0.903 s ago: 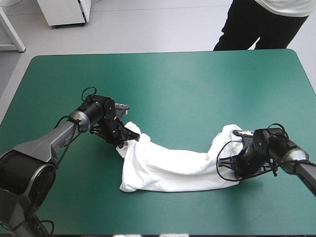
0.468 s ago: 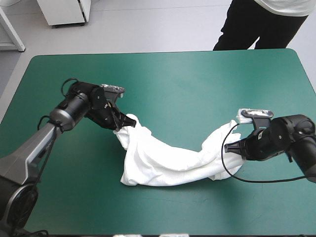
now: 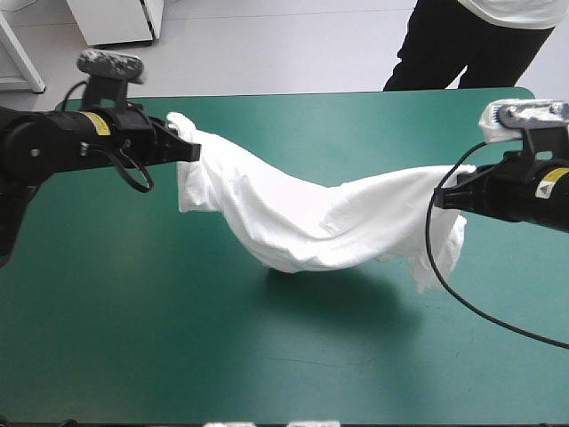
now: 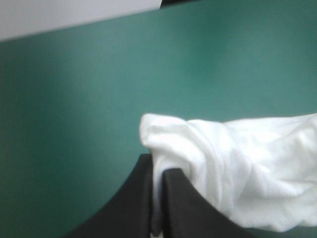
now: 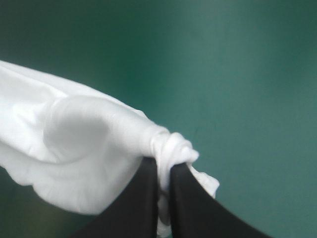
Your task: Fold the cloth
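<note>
High view gives you the whole T-shirt [image 3: 302,218] but little of its form. It hangs as a twisted white band between the two grippers, so sleeves, collar and hem are lost in the folds. Both arms are cut off by the picture's sides.

The left gripper [image 3: 189,149] has one end over the far left part of the table. The right gripper [image 3: 444,197] has the other end near the right edge, and a loose flap droops below it. The band sags in the middle above the teal-green cover [image 3: 133,311], with a dark shadow [image 3: 356,298] beneath. You cannot tell whether the lowest fold touches the cover.

Left wrist view: the black fingers [image 4: 131,208] stand all but together with a thin pinch of cloth in the slit. The fabric bunches ahead of them and off to one side in soft, rounded creases, and its far part runs out of the picture.

Right wrist view: the fingers [image 5: 136,208] are likewise nearly closed, here on a tight, knot-like wad, from which a smooth rolled fold spreads away. The cloth looks thin, matte and limp; the cover looks smooth and flat.
</note>
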Robot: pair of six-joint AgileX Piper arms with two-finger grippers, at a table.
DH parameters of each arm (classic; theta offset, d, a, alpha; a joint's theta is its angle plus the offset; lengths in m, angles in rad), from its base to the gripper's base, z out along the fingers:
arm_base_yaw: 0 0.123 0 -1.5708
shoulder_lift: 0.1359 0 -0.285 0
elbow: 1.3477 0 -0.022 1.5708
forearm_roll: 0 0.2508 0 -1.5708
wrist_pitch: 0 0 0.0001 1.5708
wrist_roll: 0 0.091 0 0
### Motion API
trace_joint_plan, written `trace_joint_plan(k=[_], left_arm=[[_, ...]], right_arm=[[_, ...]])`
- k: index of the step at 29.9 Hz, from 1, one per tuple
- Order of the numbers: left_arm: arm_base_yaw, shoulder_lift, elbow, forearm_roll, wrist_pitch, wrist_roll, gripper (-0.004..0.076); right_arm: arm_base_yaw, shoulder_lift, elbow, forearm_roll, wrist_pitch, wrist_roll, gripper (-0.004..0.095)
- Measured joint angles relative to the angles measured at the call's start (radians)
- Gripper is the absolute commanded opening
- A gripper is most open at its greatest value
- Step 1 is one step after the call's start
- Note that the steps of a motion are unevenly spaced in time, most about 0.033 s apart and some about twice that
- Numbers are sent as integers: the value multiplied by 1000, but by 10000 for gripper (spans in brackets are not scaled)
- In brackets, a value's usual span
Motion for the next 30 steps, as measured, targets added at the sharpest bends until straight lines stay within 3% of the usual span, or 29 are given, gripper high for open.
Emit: trace_joint_plan(k=[9, 15, 25, 30], left_arm=[[0, -21, -407, -102, 1, 45, -10], [0, -29, -573, -154, 1, 57, -10], [0, -35, -627, -239, 2, 63, -10], [0, -40, -577, -234, 2, 63, -10]], right_arm=[[0, -5, -368, 11, 1, -59, -17], [0, -1, -542, 15, 1, -78, -17], [0, 8, -587, 44, 1, -85, -17], [0, -6, -503, 82, 1, -78, -17]])
